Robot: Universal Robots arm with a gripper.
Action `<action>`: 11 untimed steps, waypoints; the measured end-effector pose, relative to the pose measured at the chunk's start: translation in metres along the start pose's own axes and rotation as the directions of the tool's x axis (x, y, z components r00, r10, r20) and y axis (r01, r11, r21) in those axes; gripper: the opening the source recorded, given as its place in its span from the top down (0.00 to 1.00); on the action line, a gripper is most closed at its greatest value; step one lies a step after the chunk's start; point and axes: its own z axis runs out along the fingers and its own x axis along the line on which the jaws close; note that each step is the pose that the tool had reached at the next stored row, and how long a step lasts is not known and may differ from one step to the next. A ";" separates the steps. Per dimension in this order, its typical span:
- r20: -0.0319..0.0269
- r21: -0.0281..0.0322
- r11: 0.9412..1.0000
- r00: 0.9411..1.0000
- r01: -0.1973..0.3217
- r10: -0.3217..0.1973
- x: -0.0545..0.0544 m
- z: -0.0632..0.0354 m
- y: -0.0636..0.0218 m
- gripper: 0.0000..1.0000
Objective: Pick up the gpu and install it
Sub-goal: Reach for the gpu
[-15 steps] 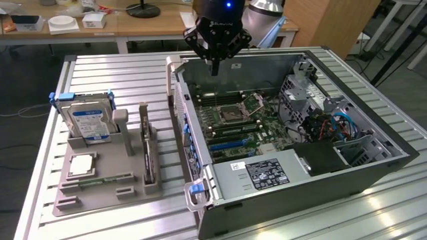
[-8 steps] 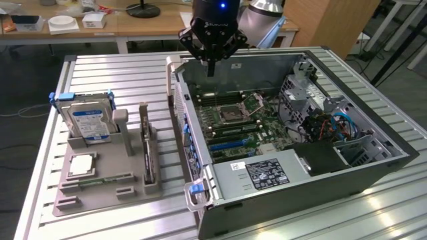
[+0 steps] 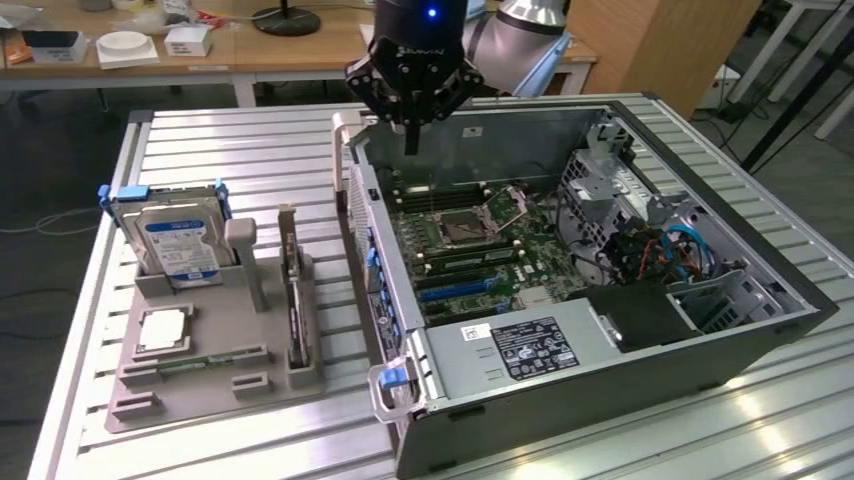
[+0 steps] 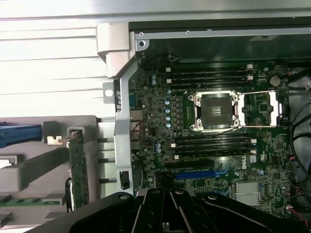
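The gpu [image 3: 295, 310] is a thin dark card standing on edge in a slot of the grey holder tray [image 3: 267, 385], at the exterior view's left of the open computer case [image 3: 747, 330]. In the wrist view the gpu [image 4: 77, 170] shows edge-on, green-faced, beside the case wall. My gripper [image 3: 411, 140] hangs above the case's far corner, over the motherboard [image 3: 467, 235], well apart from the gpu. Its fingers are shut together with nothing between them. The gripper's black body [image 4: 170, 208] sits over the blue expansion slot [image 4: 194, 174].
On the tray stand a hard drive with a blue-white label [image 3: 180, 245], a processor chip [image 3: 160, 330] and a memory stick [image 3: 200, 362]. Inside the case are the empty processor socket [image 4: 216, 111], a power supply [image 3: 534, 345] and cables [image 3: 667, 250]. The slatted metal table [image 3: 240, 150] carries everything.
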 end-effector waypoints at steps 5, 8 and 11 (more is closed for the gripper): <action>0.000 0.000 1.000 1.000 0.000 0.000 0.007 0.0009 -0.0006 0.89; 0.000 0.000 1.000 1.000 0.000 0.000 0.012 0.0015 -0.0010 0.89; 0.000 0.000 1.000 1.000 0.000 0.000 0.016 0.0022 -0.0013 0.89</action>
